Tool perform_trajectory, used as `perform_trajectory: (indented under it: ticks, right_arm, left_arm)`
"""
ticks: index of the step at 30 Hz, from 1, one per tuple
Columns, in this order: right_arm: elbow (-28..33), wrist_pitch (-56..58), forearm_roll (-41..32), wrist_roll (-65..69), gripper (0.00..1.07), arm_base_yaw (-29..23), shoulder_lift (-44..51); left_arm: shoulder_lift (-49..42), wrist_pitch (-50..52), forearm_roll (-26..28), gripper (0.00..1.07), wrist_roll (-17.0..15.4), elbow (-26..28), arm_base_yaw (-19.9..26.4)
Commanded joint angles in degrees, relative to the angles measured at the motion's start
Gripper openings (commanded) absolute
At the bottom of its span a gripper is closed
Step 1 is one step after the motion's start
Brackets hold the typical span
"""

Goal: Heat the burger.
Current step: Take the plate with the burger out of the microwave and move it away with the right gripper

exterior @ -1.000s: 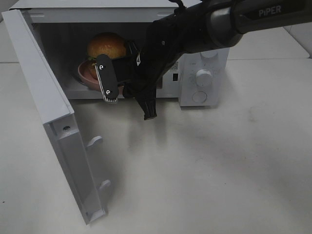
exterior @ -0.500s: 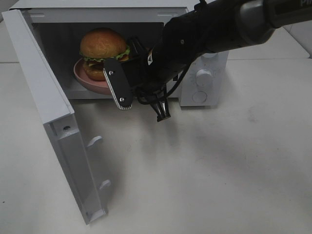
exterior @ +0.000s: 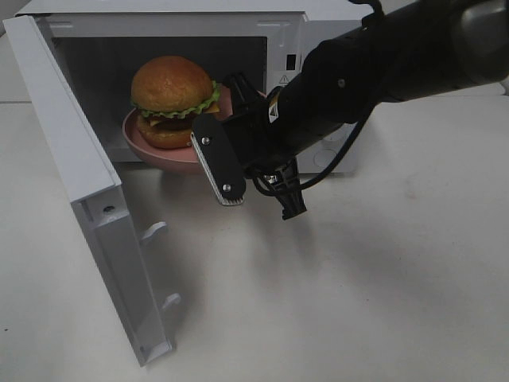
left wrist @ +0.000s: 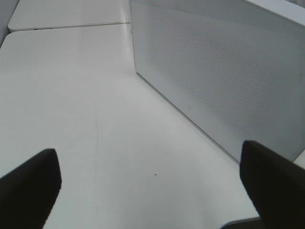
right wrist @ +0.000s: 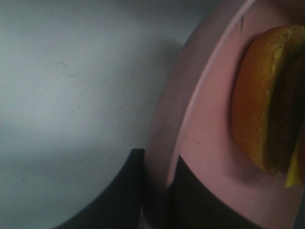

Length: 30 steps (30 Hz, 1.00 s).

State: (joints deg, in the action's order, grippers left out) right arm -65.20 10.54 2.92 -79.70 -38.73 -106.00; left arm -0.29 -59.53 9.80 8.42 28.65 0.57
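burger (exterior: 172, 99) sits on the plate (exterior: 151, 145) at the microwave (exterior: 167, 24) mouth; right jaws pinch the plate rim at 3 o'clock; left jaws spread, empty; keep plate level, clearing the door (exterior: 79, 183).

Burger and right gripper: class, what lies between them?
Only the pink plate. The burger sits on it, and the right gripper pinches its rim, shown in the right wrist view.

A plain white tabletop (exterior: 382, 286) with faint scuffs lies under soft, even light.
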Motion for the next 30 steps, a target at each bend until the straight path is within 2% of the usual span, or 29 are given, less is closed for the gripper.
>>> perform_trajectory:
  ticks: [1, 13, 18, 30]
  right_arm:
    - [2.9, -3.3, -0.6, 1.3, 0.00, 0.7, 4.4]
    - [11.5, -4.7, -0.6, 1.8, 0.00, 0.5, 11.5]
    - [17.0, -4.6, -0.6, 2.1, 0.00, 0.5, 17.0]
    - [25.3, -4.3, -0.6, 2.3, 0.00, 0.5, 26.9]
  left_arm:
    - [-1.3, 0.5, 0.1, 0.96, 0.1, -0.1, 0.2]
    - [-1.3, 0.5, 0.1, 0.96, 0.1, -0.1, 0.2]
    - [-1.3, 0.5, 0.1, 0.96, 0.1, -0.1, 0.2]
    - [-1.3, 0.5, 0.1, 0.96, 0.1, -0.1, 0.2]
